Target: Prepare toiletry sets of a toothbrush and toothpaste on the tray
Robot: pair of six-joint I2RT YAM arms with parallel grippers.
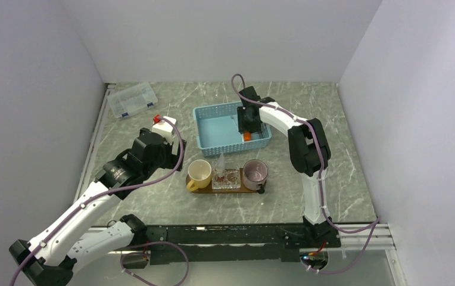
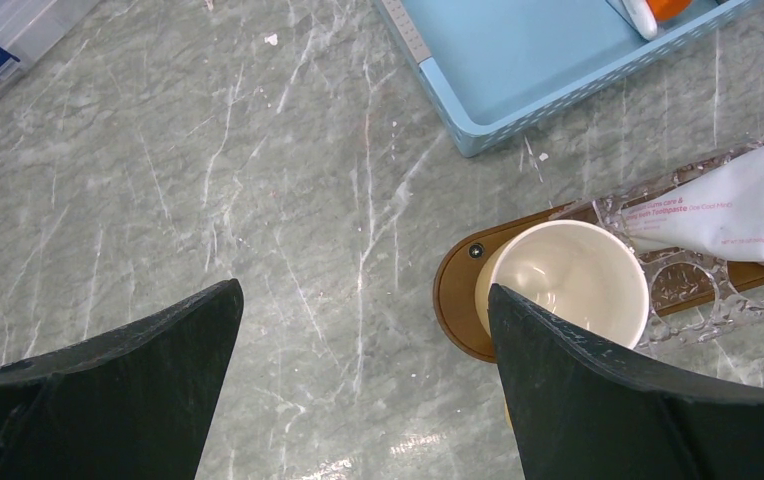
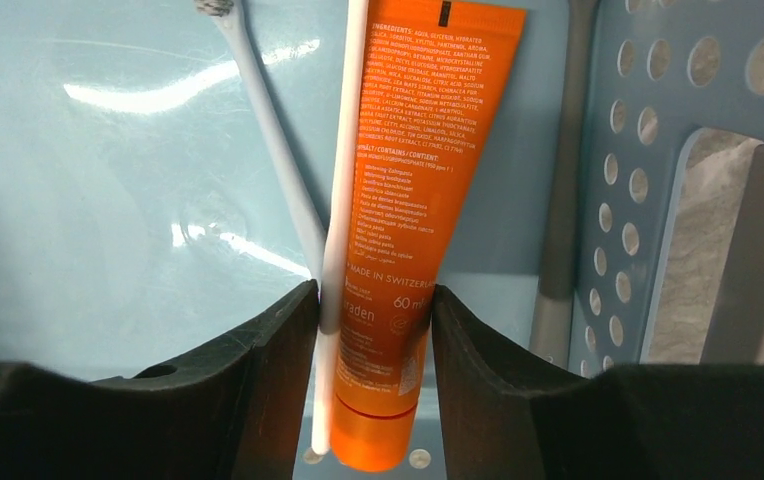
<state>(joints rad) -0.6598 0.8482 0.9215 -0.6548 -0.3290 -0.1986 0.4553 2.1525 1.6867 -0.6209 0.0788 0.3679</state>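
Inside the light-blue mesh basket, my right gripper is opening around an orange toothpaste tube with a white toothbrush pressed beside it. In the top view the tube shows just below that gripper. The dark brown tray lies in front of the basket. It carries a cream mug, a clear holder with a white toothpaste tube, and a pinkish mug. My left gripper hangs open over bare table left of the tray, its right finger overlapping the cream mug.
A pale-blue toothbrush and a grey handle also lie in the basket, by its perforated wall. A clear plastic organiser box sits at the back left. White walls enclose the marbled table on three sides.
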